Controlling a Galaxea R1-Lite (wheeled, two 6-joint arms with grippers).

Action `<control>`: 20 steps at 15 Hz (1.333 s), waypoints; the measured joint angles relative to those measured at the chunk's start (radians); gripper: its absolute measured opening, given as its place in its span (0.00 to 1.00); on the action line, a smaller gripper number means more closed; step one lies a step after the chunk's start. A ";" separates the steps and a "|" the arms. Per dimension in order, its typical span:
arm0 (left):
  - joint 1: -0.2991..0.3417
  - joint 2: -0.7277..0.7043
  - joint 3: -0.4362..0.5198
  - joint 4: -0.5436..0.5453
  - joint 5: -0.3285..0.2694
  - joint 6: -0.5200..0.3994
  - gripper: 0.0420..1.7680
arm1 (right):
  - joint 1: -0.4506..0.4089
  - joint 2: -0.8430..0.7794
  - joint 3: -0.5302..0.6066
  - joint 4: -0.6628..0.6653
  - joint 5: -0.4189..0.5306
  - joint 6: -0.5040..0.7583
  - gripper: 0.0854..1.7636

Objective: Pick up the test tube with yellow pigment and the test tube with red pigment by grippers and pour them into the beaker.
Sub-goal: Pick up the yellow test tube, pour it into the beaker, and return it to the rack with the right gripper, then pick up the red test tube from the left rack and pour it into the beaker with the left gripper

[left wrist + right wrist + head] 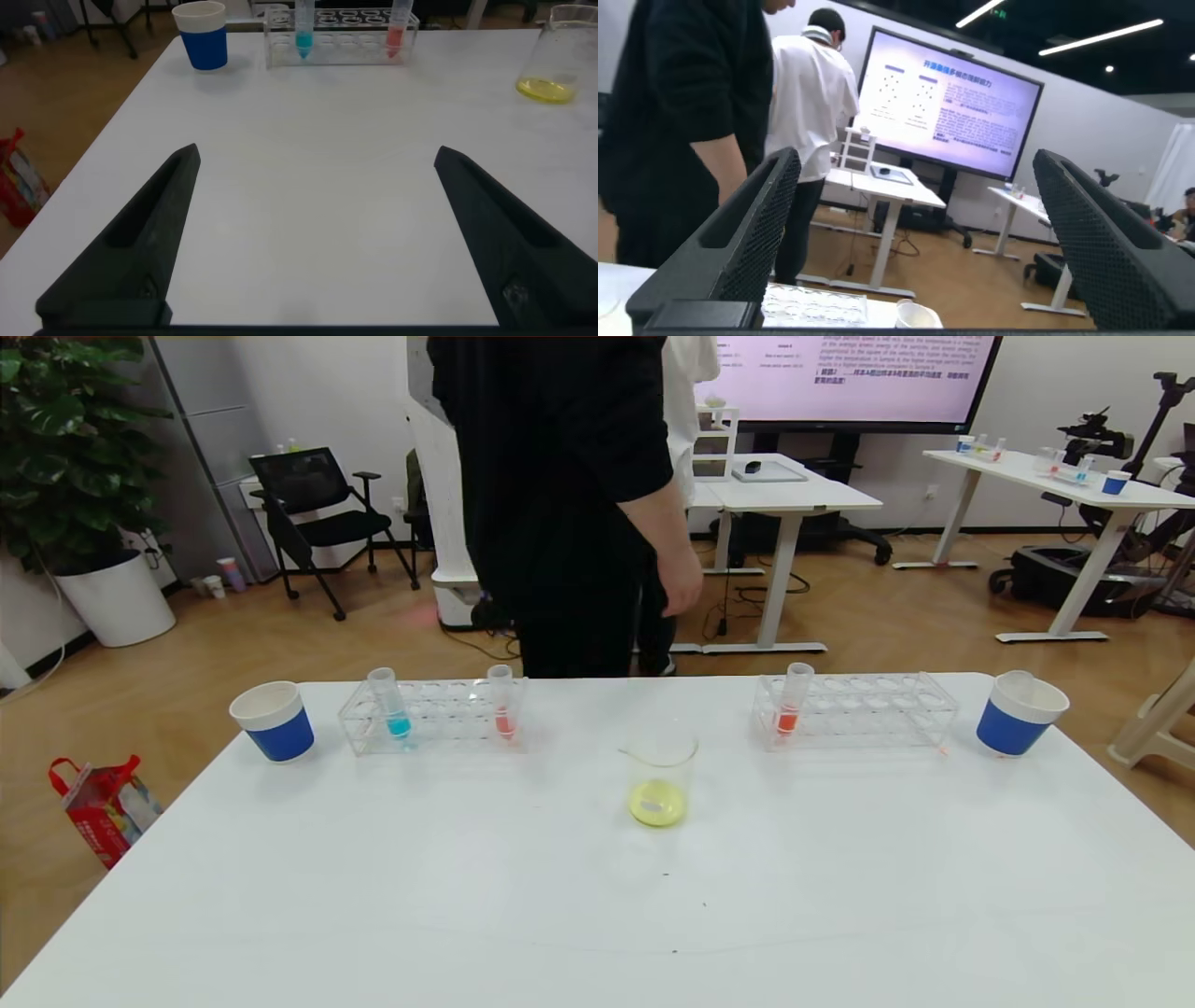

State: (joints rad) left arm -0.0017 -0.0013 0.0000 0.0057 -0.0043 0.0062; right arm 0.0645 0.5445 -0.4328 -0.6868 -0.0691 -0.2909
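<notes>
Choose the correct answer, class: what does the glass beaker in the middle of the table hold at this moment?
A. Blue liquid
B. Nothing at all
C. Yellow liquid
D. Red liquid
C: the beaker has a shallow pool of yellow liquid at its bottom, also seen in the left wrist view, while the blue and red liquids sit in tubes standing in the racks.

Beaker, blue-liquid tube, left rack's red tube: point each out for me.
beaker (659, 775), head view, glass wall above the yellow liquid.
blue-liquid tube (396, 721), head view, its blue liquid.
left rack's red tube (504, 719), head view, its red liquid.
</notes>
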 joint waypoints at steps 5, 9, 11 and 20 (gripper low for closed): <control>0.000 0.000 0.000 0.000 0.000 0.000 0.99 | -0.035 -0.297 0.043 0.313 -0.003 -0.025 0.98; 0.000 0.000 0.000 0.000 0.000 0.000 0.99 | -0.050 -0.491 0.155 0.438 -0.002 -0.008 0.98; 0.000 0.000 0.000 0.000 0.000 0.000 0.99 | -0.051 -0.524 0.249 0.409 0.003 0.041 0.98; 0.000 0.000 0.000 0.000 0.000 0.000 0.99 | -0.053 -0.545 0.431 0.678 0.096 0.151 0.98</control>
State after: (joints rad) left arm -0.0017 -0.0013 0.0000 0.0057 -0.0047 0.0062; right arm 0.0119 -0.0004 -0.0019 -0.0089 0.0268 -0.1394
